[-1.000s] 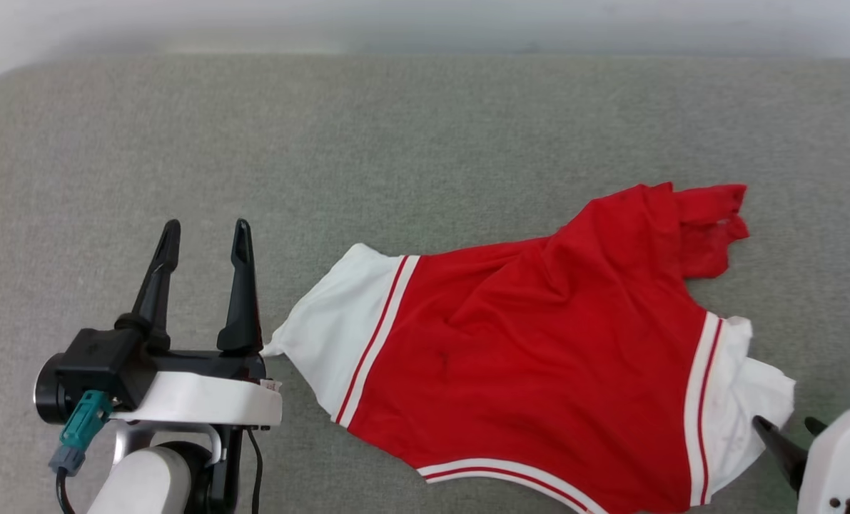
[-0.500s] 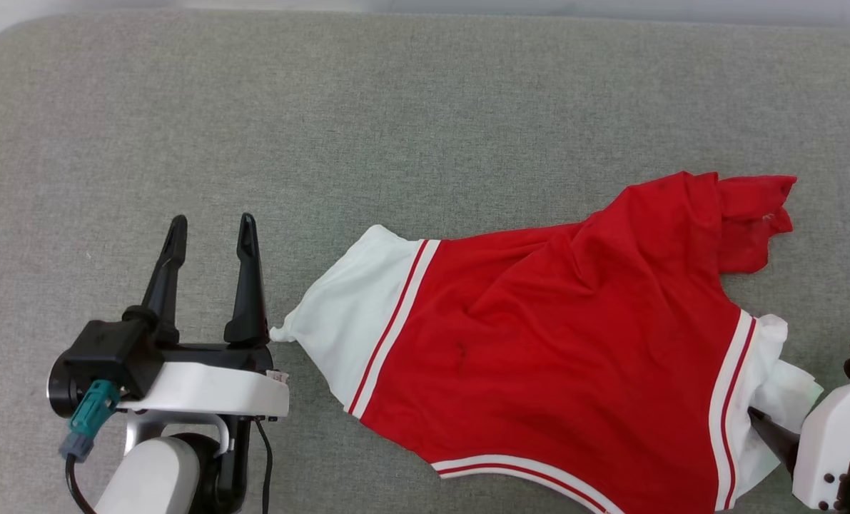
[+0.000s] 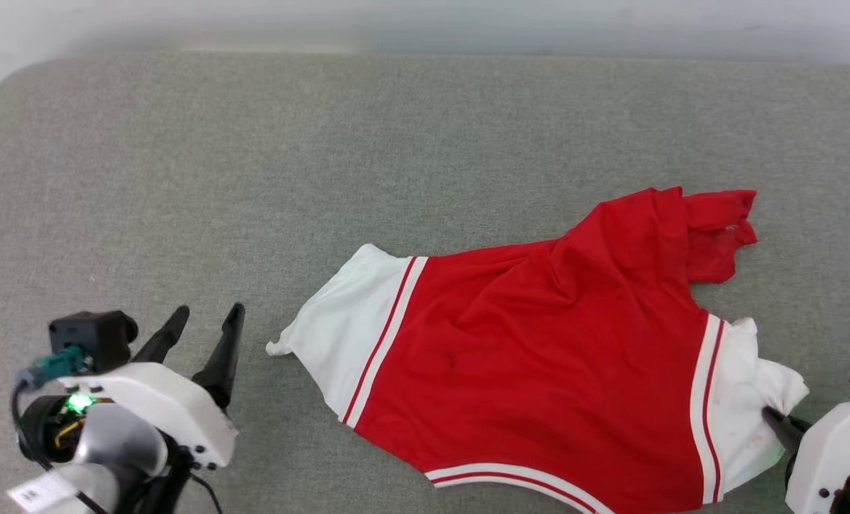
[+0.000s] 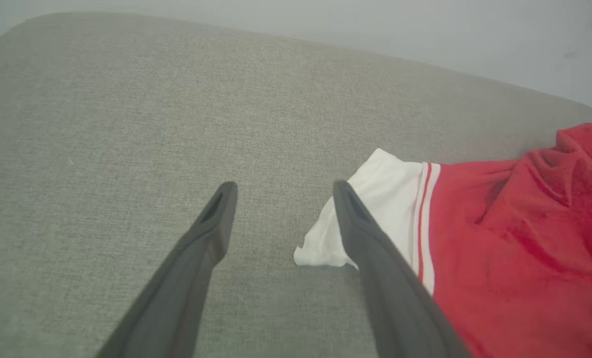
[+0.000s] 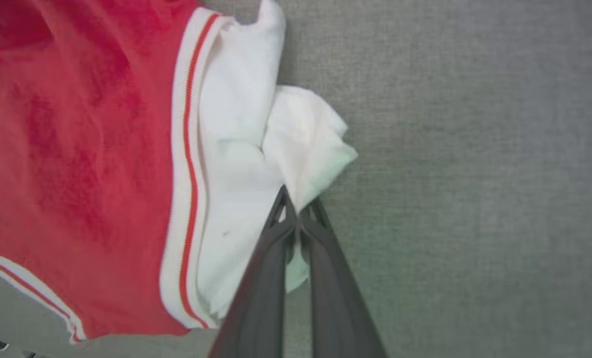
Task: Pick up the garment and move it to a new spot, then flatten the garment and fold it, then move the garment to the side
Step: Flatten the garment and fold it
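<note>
Garment [image 3: 539, 357]: red, white-sleeved, rumpled on grey surface [image 3: 325, 178]; right pincer [image 5: 299, 199] clamped on white sleeve [image 5: 305, 134]; left pincer [image 3: 209, 309] wide, empty, near opposite sleeve [image 3: 339, 321].

Head cam overhead; 2 wrist cams near garment [image 3: 539, 357].

From my console: the garment [image 3: 539, 357] is soft matt knit cloth, its red body faintly napped, its white sleeves smoother, the striped trim ribbed. The pad [image 3: 396, 143] under it is coarse grey-green woven upholstery, matt and lightly flecked. The left gripper [image 3: 209, 309] and right gripper [image 5: 298, 199] have smooth, dark, matt fingers that look like plastic; the left wrist shell [image 3: 175, 414] is white plastic with a slight sheen.
</note>
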